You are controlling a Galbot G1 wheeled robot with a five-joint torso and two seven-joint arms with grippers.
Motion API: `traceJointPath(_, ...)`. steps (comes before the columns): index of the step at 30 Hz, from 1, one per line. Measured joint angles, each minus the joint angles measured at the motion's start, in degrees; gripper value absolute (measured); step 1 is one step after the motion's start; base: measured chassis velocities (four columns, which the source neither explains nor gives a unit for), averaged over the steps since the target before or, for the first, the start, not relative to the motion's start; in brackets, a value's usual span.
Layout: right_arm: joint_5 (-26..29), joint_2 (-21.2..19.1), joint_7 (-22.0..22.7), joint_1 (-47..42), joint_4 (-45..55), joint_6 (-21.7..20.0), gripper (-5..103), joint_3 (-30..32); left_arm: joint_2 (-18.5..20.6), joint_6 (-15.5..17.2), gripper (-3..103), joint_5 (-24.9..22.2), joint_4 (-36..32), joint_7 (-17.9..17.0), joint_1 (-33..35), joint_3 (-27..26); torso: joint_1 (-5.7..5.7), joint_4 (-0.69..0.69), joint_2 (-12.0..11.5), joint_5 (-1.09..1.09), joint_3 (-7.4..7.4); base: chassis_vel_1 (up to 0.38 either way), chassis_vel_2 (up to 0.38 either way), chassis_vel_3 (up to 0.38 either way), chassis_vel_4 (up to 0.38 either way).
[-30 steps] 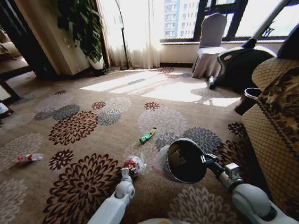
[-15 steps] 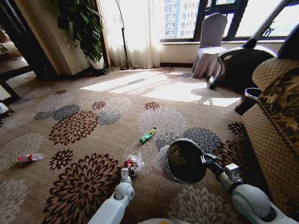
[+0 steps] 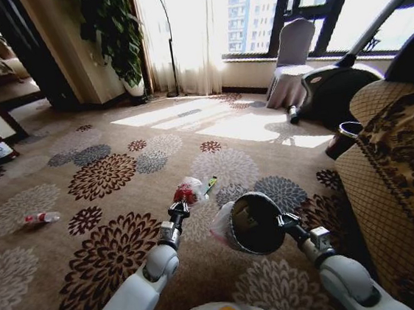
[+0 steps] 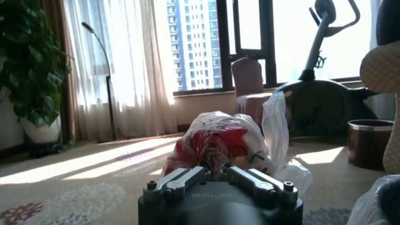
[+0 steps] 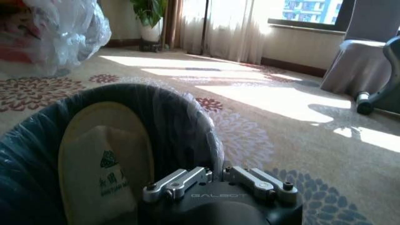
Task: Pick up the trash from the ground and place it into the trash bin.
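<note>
Trash: 3 pcs. 1 red-white packet (image 3: 187, 192) in a clear wrap, 1 green wrapper (image 3: 210, 182), 1 bottle (image 3: 40, 218). Bins: 2, i.e. 1 black bin (image 3: 253, 223) w/ liner, 1 brown bin (image 3: 342, 139). Grippers: 2, i.e. left gripper (image 3: 177, 208), right gripper (image 3: 282, 221).

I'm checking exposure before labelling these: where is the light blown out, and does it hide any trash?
Head view: windows and a carpet sun patch are washed out; the red-white packet in the left hand stays readable. Left wrist view: backlit window, packet still clear.
</note>
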Motion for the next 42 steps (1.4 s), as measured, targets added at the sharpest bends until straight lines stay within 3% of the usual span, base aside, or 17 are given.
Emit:
traceJointPath(6,-0.19,-0.21,-0.14,0.19,-0.28,0.03,2,-0.28,5.09,2.20,2,-4.57,-9.46,3.79,-4.97,5.75,0.00,0.00,0.00,-0.02,0.00,0.000,0.000,0.000,0.000)
traceJointPath(9,-0.31,-0.30,-0.48,0.12,-0.54,0.12,2,-0.32,7.35,0.35,2,-4.29,-10.91,11.80,-6.12,8.84,0.00,0.02,0.00,-0.02,0.00,0.000,0.000,0.000,0.000)
traceJointPath(10,-0.31,-0.30,-0.48,0.12,-0.54,0.12,2,-0.32,7.35,0.35,2,-4.29,-10.91,11.80,-6.12,8.84,0.00,0.02,0.00,-0.02,0.00,0.000,0.000,0.000,0.000)
traceJointPath(14,-0.63,0.45,-0.86,0.24,-0.93,0.29,2,-0.45,8.25,-5.10,2,-3.28,-6.99,17.69,-7.52,15.14,0.00,0.00,0.00,-0.02,0.00,0.000,0.000,0.000,0.000)
traceJointPath(18,-1.00,1.19,-1.07,0.44,-1.17,0.37,2,-0.73,7.29,-7.40,2,-4.29,-4.00,20.96,-9.04,17.67,0.00,0.01,0.00,-0.01,0.00,0.000,0.000,0.000,0.000)
traceJointPath(23,-1.33,1.64,-1.26,0.15,-1.11,0.41,2,-0.78,6.40,-8.21,2,-4.81,-0.46,22.89,-10.88,19.49,0.00,-0.01,0.00,-0.01,0.00,0.000,0.000,0.000,0.000)
traceJointPath(25,-1.36,1.72,-1.36,-0.16,-0.76,0.54,2,-0.66,6.07,-6.16,-1,-4.86,0.83,22.60,-11.25,19.62,0.00,0.00,0.00,-0.01,0.00,0.000,0.000,0.000,0.000)
traceJointPath(28,-1.26,1.63,-1.40,-0.37,-0.23,0.65,2,-0.42,5.99,-5.83,7,-5.37,2.26,23.45,-11.23,19.14,0.00,0.01,0.00,-0.02,0.00,0.000,0.000,0.000,0.000)
traceJointPath(31,-1.06,1.33,-1.53,-0.49,0.11,0.72,2,-0.23,6.10,-6.13,23,-6.83,2.91,26.54,-10.45,17.94,0.00,0.02,0.00,-0.02,0.00,0.000,0.000,0.000,0.000)
traceJointPath(33,-1.04,1.32,-1.55,-0.54,0.13,0.78,2,-0.22,6.11,-5.83,23,-7.61,2.91,27.18,-10.24,17.79,0.00,0.02,0.00,-0.01,0.00,0.000,0.000,0.000,0.000)
traceJointPath(34,-1.03,1.33,-1.64,-0.56,0.16,0.85,2,-0.22,6.06,-5.16,28,-8.15,2.94,27.45,-10.03,17.79,0.00,0.01,0.00,0.00,0.00,0.000,0.000,0.000,0.000)
traceJointPath(36,-1.03,1.40,-1.82,-0.58,0.32,0.95,2,-0.30,5.90,-3.83,39,-7.98,3.24,27.92,-9.76,17.77,0.00,0.00,0.00,-0.02,0.00,0.000,0.000,0.000,0.000)
traceJointPath(37,-1.03,1.40,-1.82,-0.58,0.32,0.95,2,-0.30,5.90,-3.83,39,-7.98,3.24,27.92,-9.76,17.77,0.00,0.00,0.00,-0.02,0.00,0.000,0.000,0.000,0.000)
traceJointPath(41,-0.99,1.48,-2.31,-0.86,0.59,1.31,2,-0.31,5.35,-2.10,61,-7.23,2.97,26.62,-9.15,17.48,0.00,0.02,0.00,-0.01,0.00,0.000,0.000,0.000,0.000)
traceJointPath(42,-0.99,1.48,-2.31,-0.86,0.59,1.31,2,-0.31,5.35,-2.10,61,-7.23,2.97,26.62,-9.15,17.48,0.00,0.02,0.00,-0.01,0.00,0.000,0.000,0.000,0.000)
